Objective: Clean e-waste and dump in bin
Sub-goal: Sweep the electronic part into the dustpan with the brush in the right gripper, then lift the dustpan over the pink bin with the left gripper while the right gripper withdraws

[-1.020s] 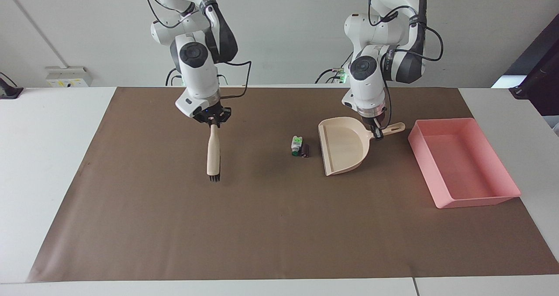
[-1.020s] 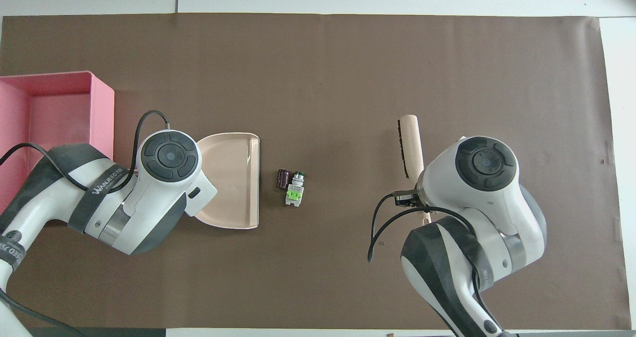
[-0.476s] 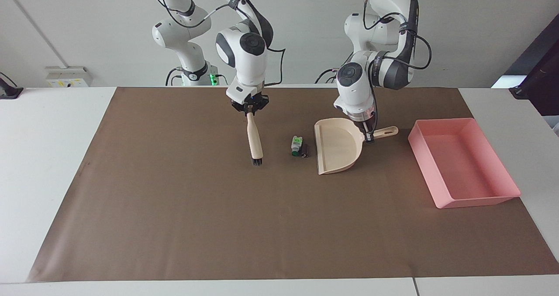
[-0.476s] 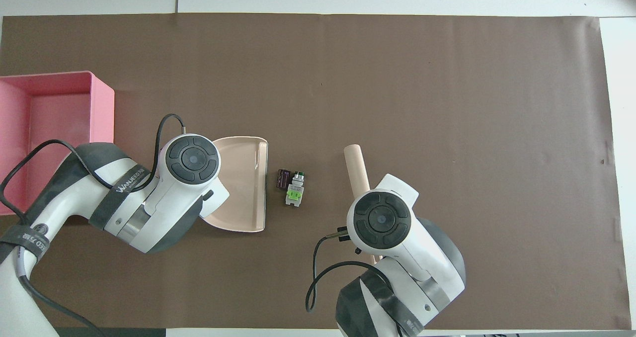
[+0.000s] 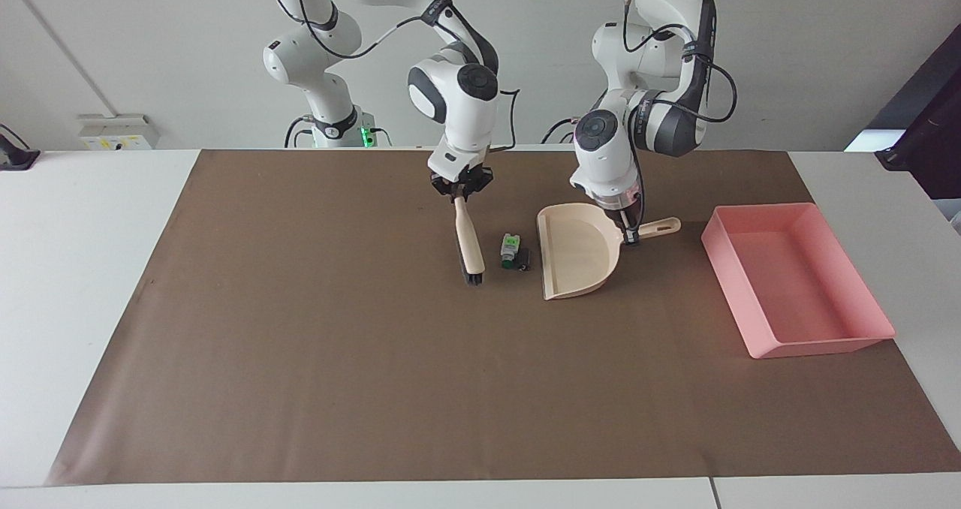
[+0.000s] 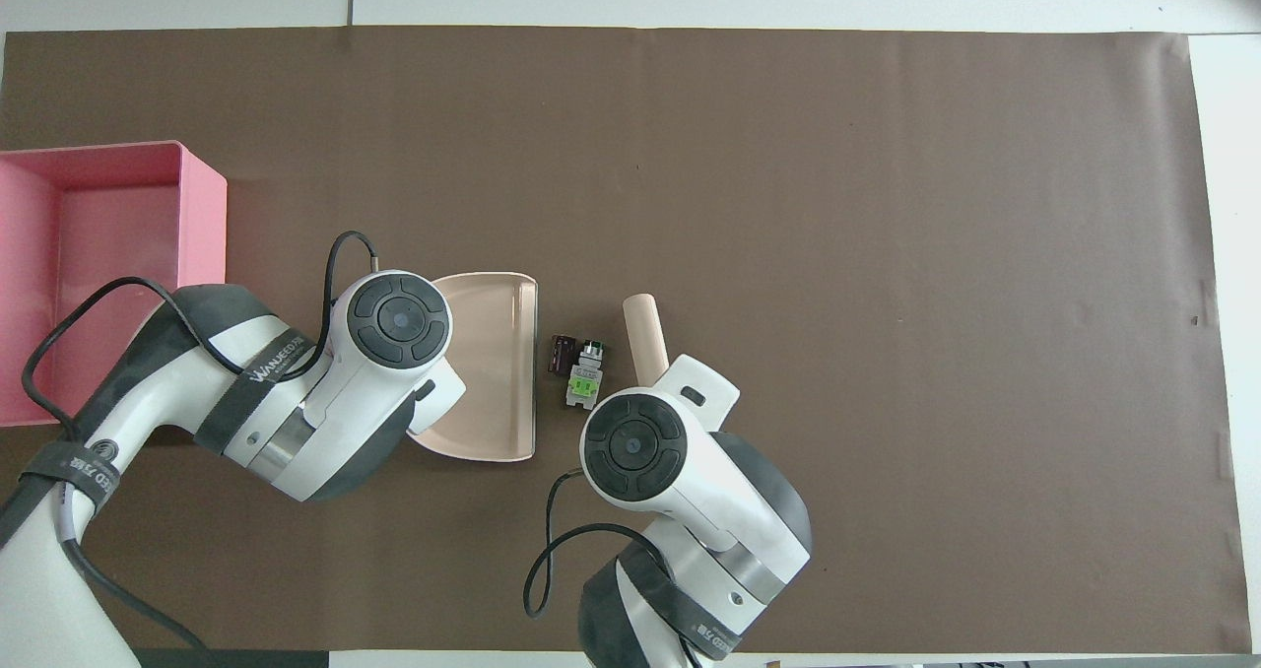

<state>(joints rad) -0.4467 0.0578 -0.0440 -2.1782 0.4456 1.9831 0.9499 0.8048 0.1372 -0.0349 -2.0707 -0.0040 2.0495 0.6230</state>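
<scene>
The e-waste lies mid-mat: a white-and-green bit (image 5: 510, 249) (image 6: 583, 377) and a dark cylinder (image 5: 523, 258) (image 6: 562, 355), touching each other. My right gripper (image 5: 460, 188) is shut on the top of a beige brush (image 5: 470, 242) (image 6: 644, 331), which hangs tilted. Its dark bristles (image 5: 474, 277) are at the mat beside the e-waste, toward the right arm's end. My left gripper (image 5: 629, 233) is shut on the handle of the beige dustpan (image 5: 578, 257) (image 6: 493, 353), whose open edge faces the e-waste across a small gap. The pink bin (image 5: 727, 287) (image 6: 108, 254) is empty. In the overhead view the wrists hide both grippers.
A brown mat (image 5: 375, 381) covers most of the white table. The bin stands at the left arm's end of the mat, beside the dustpan. A white wall box (image 5: 118, 131) sits past the table at the right arm's end.
My right arm has swung the brush across the mat to just beside the e-waste. My left arm has slid the dustpan a little closer to the e-waste. The e-waste has not moved.
</scene>
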